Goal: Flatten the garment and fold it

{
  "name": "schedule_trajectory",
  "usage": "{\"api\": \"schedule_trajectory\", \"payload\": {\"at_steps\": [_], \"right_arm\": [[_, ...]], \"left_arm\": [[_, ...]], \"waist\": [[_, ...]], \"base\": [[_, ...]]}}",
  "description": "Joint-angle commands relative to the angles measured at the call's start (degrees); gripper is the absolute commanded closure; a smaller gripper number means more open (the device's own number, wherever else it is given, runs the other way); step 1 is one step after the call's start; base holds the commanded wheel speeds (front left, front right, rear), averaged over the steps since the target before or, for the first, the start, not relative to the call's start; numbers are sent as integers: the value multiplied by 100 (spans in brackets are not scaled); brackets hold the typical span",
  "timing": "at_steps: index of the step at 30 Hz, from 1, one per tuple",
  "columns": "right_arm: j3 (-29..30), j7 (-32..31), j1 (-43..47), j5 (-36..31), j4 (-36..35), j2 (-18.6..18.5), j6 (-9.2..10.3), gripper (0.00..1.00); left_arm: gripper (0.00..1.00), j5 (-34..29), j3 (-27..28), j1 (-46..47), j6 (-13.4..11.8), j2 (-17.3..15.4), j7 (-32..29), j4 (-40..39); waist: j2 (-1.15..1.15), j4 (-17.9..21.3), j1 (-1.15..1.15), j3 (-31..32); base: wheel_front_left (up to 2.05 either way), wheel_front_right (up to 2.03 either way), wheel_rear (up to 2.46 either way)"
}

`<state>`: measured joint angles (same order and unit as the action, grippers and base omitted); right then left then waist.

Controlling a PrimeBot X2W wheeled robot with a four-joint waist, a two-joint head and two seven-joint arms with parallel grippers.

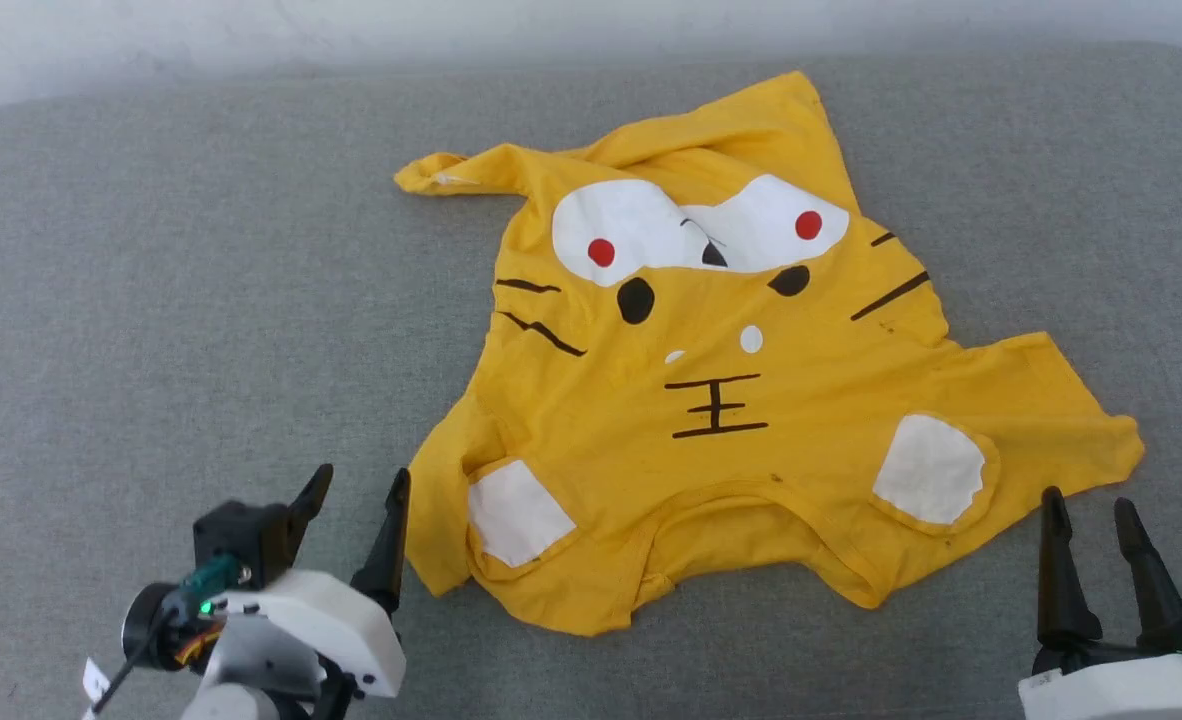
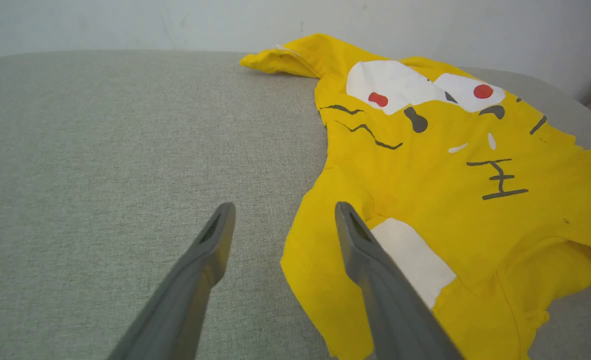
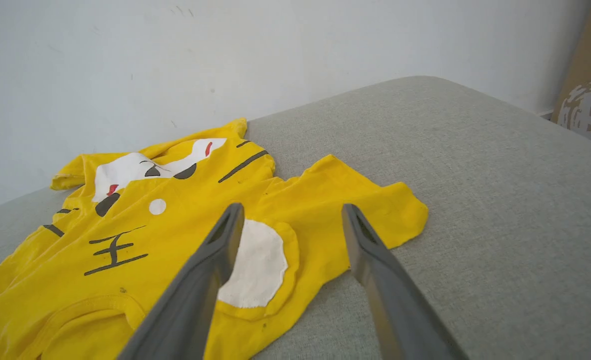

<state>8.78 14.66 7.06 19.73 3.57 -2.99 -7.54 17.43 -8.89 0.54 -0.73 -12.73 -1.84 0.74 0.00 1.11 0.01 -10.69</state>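
The garment [image 1: 721, 400] is a bright yellow T-shirt with a cartoon face print, lying rumpled on the grey padded surface, neck opening toward me and hem bunched at the far side. In the left wrist view the garment [image 2: 440, 190] lies to the right; in the right wrist view the garment [image 3: 185, 220] spreads to the left. My left gripper [image 1: 361, 490] stands open beside the shirt's near left sleeve, empty, its right fingertip close to the cloth edge. My right gripper [image 1: 1086, 510] is open just in front of the right sleeve, holding nothing.
The grey fabric surface [image 1: 151, 300] stretches wide to the left and right of the shirt. A pale wall [image 1: 551, 30] runs along the far edge. A brown cardboard piece [image 3: 588, 90] leans at the far right in the right wrist view.
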Motion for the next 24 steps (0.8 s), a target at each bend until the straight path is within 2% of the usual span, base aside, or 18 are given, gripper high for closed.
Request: {"api": "schedule_trajectory", "payload": {"at_steps": [1, 8, 13, 16, 19, 20, 21, 22, 24], "right_arm": [[-38, 23, -86, -22, 22, 12, 5, 0], [-141, 29, -200, 17, 82, 12, 5, 0], [-170, 31, -280, 47, 153, 12, 5, 0], [-165, 32, -323, 67, 189, 12, 5, 0], [-186, 32, -364, 98, 215, 12, 5, 0], [-186, 33, -375, 112, 222, 12, 5, 0], [-184, 33, -385, 129, 223, 12, 5, 0], [-180, 33, -392, 143, 224, 12, 5, 0], [-170, 33, -395, 153, 230, 12, 5, 0]], "left_arm": [[0, 75, -10, 183, 82, -73, -225, 51], [0, 264, -199, 616, 276, -337, -1533, 371], [0, 487, -332, 765, 366, -313, -2157, 523], [0, 577, -408, 781, 375, -266, -2398, 660], [0, 612, -437, 786, 343, -178, -2359, 842], [37, 609, -450, 790, 343, -155, -2307, 898], [95, 606, -455, 802, 354, -135, -2211, 933], [100, 615, -452, 812, 363, -111, -2120, 963], [100, 622, -404, 855, 361, -95, -1918, 972]], "waist": [[0, 20, -1, -100], [0, 84, -1, -279], [0, 150, -1, -347], [0, 194, -1, -371], [0, 249, -1, -373], [0, 264, -1, -367], [0, 277, -1, -361], [0, 285, -1, -352], [0, 292, -1, -330]], "base": [[0, 0, 0], [0, 0, 0], [0, 0, 0], [0, 0, 0], [0, 0, 0], [0, 0, 0], [0, 0, 0], [0, 0, 0], [0, 0, 0]]}}
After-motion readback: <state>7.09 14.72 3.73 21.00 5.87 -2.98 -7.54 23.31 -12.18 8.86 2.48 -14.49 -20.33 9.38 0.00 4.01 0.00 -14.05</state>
